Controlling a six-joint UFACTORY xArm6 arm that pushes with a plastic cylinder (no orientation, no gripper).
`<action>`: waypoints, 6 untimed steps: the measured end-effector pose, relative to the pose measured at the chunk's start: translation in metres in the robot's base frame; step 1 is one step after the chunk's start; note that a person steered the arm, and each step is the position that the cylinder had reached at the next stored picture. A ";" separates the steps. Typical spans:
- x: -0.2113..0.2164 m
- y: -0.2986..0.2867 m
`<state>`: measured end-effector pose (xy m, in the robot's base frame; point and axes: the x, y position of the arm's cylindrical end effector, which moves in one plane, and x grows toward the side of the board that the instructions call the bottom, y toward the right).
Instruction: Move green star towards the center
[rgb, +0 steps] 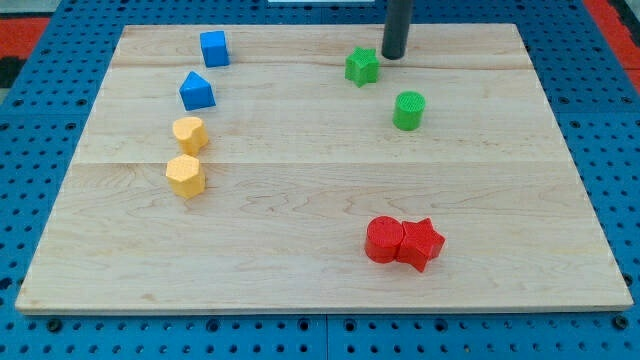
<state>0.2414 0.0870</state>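
The green star (362, 66) lies on the wooden board (320, 200) near the view's top, a little right of the middle. My tip (393, 56) is the lower end of the dark rod and stands just to the star's upper right, very close to it; I cannot tell whether they touch. A green cylinder (408, 110) stands below and to the right of the star.
A blue cube (214, 48) and a blue triangular block (197, 91) sit at the upper left. A yellow heart-shaped block and a yellow hexagonal block (189, 133) (186, 175) sit below them. A red cylinder (383, 240) touches a red star (421, 243) at the lower right.
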 end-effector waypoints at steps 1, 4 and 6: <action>-0.007 -0.020; 0.034 -0.043; 0.081 -0.043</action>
